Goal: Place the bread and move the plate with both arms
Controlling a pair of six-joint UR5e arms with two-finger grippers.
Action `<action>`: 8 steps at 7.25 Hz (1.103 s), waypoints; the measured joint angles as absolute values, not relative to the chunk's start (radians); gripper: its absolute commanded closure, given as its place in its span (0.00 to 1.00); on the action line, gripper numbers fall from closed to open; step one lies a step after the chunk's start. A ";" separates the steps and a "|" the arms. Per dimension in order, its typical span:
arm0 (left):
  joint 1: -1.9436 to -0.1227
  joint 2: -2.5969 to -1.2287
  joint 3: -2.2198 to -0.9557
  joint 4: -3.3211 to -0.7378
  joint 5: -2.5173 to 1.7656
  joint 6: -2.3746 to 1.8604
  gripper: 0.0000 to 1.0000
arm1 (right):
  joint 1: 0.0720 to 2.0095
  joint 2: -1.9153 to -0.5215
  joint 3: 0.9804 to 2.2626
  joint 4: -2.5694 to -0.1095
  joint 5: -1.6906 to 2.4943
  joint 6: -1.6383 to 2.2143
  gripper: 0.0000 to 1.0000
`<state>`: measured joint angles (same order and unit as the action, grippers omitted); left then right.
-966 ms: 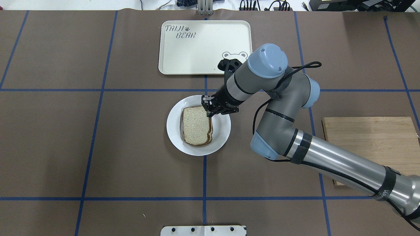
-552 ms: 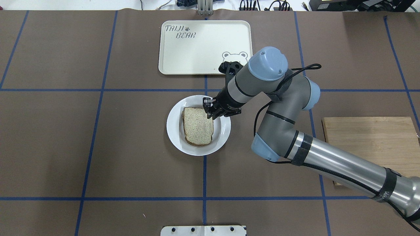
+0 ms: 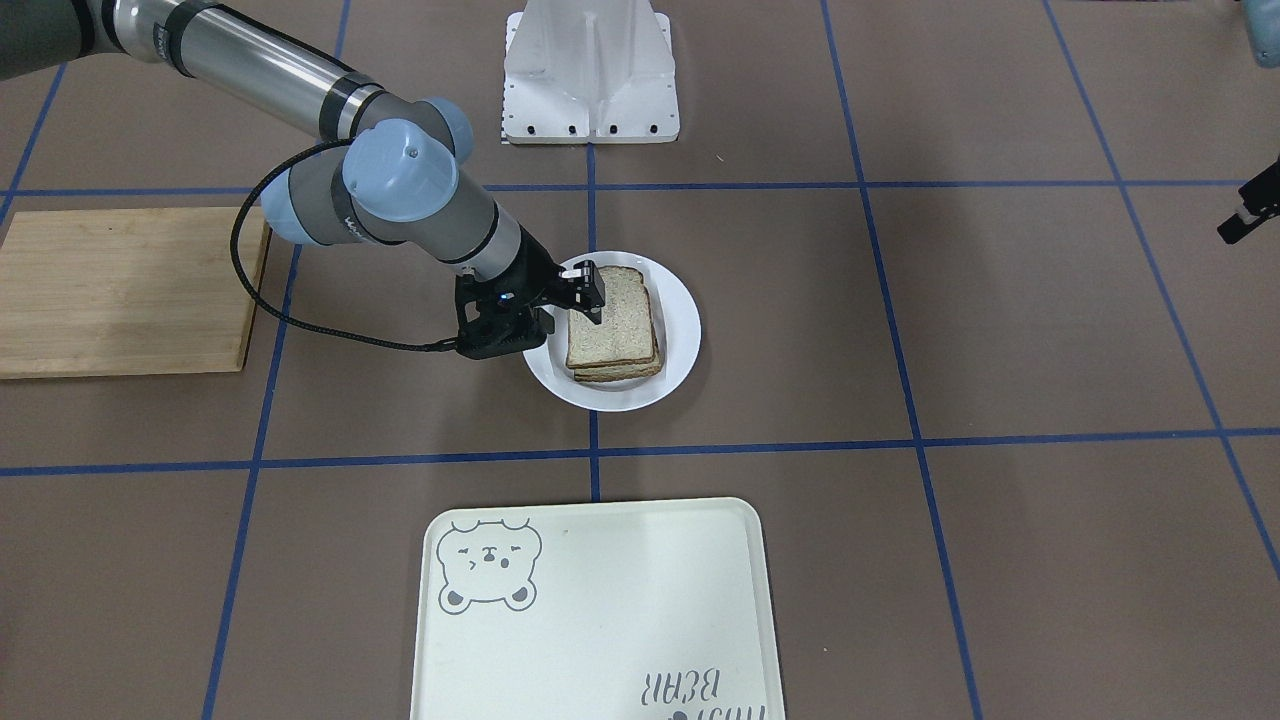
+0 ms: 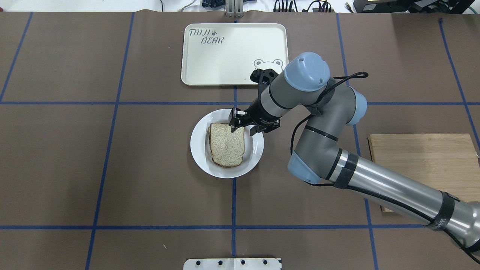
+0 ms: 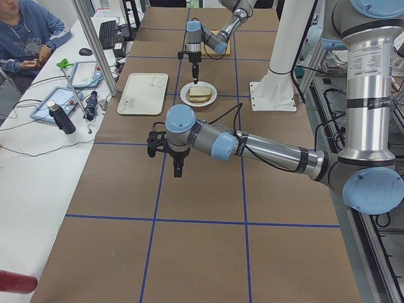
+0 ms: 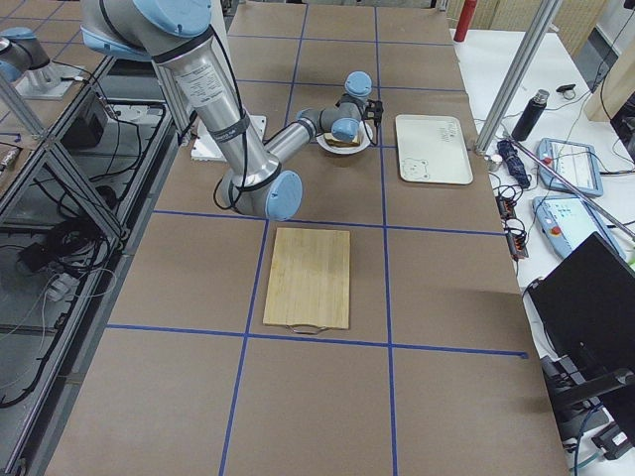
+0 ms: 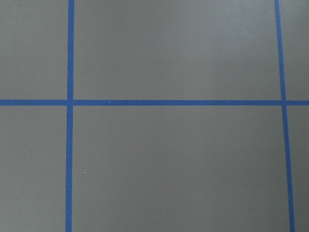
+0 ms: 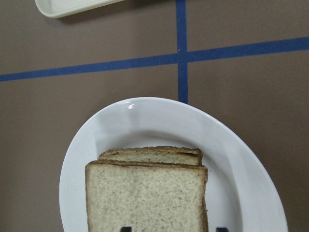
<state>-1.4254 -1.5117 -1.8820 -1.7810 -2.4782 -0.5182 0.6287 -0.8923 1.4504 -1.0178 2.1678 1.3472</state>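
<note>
The bread [image 4: 227, 144] lies flat on top of a second slice on the round white plate [image 4: 198, 150] at the table's middle. It also shows in the front view [image 3: 610, 320] and close up in the right wrist view [image 8: 145, 198], with the plate's rim [image 8: 145, 121] around it. My right gripper [image 4: 243, 128] is open just above the bread's far right corner, its fingertips either side of that edge and holding nothing. My left gripper [image 5: 178, 167] hangs over bare table far to the left. I cannot tell whether it is open or shut.
A cream bear tray [image 4: 232, 52] lies beyond the plate. A wooden cutting board [image 4: 423, 165] lies at the right, partly under my right arm. A white mount plate [image 4: 232, 263] sits at the near edge. Blue tape lines cross the brown table cover.
My right gripper was shut on the bread's corner and has opened. The bread has dropped flat and now lies squarely over the lower slice.
</note>
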 measured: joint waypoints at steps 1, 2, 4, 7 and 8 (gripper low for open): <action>-1.371 -1.528 -1.880 -1.872 -2.478 -0.666 0.02 | 0.656 -0.919 1.469 -1.023 2.174 1.348 0.00; -1.296 -1.555 -1.872 -1.977 -2.476 -0.845 0.02 | 0.692 -0.964 1.498 -1.031 2.187 1.343 0.00; -1.130 -1.660 -1.834 -2.145 -2.459 -1.193 0.02 | 0.793 -1.030 1.540 -1.074 2.257 1.280 0.00; -0.890 -1.818 -1.768 -2.258 -2.300 -1.493 0.02 | 0.915 -1.131 1.650 -1.272 2.301 1.047 0.00; -0.823 -1.872 -1.736 -2.279 -2.247 -1.564 0.03 | 0.959 -1.179 1.694 -1.360 2.302 0.922 0.00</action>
<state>-0.8233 -1.8718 -1.7358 -2.2790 -2.2468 -1.5643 0.9591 -1.1787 1.6944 -1.3598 2.3019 0.9217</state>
